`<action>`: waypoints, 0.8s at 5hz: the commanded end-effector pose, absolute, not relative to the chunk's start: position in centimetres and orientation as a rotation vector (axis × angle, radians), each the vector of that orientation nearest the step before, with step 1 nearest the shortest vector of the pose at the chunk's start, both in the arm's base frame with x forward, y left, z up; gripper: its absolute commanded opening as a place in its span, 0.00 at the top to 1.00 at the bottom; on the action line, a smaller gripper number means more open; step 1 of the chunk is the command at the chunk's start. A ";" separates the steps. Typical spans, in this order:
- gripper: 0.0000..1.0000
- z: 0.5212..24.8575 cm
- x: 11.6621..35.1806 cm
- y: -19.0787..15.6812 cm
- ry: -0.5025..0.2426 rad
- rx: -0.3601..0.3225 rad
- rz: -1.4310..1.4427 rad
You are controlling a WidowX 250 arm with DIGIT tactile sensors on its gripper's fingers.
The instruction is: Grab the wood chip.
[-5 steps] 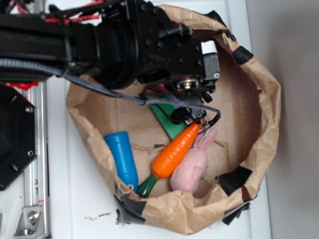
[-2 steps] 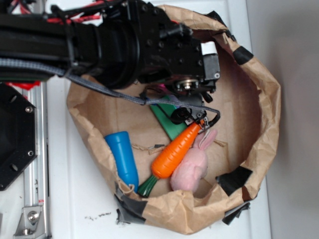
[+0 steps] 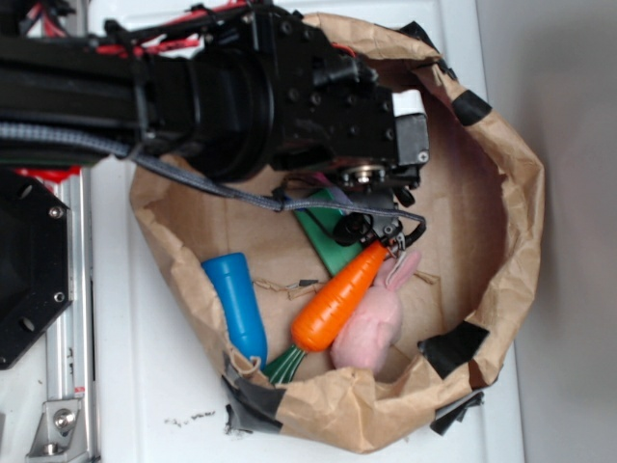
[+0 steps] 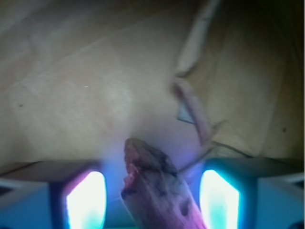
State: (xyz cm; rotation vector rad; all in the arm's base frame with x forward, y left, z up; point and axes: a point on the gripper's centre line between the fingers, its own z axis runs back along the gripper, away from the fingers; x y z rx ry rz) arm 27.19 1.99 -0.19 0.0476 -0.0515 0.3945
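You have one rough, brownish wood chip (image 4: 157, 191) to deal with, and the wrist view puts it right between the two glowing finger pads (image 4: 86, 198) of the black gripper (image 4: 151, 200). Its ragged tip pokes forward over the paper floor. Whether the pads are actually clamping it you cannot tell; gaps show on both sides of the chip.

From the exterior view you count one of each other item inside the crumpled brown paper bag (image 3: 511, 193): one blue plastic cone (image 3: 236, 307) at the left, one orange toy carrot (image 3: 339, 297) with a green stem, one pink plush rabbit (image 3: 371, 323) lying against the carrot's right side, and one flat green piece (image 3: 323, 231) partly under the arm. Several patches of black tape (image 3: 453, 347) hold the bag's rim.

The bulky black arm (image 3: 241, 96) reaches in from the left and covers much of the bag's upper half, so the chip itself is hidden there. The gripper (image 3: 371, 227) hangs just above the carrot's narrow tip and beside the rabbit's ears, so these two crowd the working spot. The bag sits on a white table (image 3: 145, 386).
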 end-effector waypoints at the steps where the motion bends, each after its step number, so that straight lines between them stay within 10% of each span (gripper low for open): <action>1: 1.00 -2.3 24.6 1.7 0.056 0.055 0.328; 4: 1.00 0.1 25.4 2.0 0.031 0.109 0.301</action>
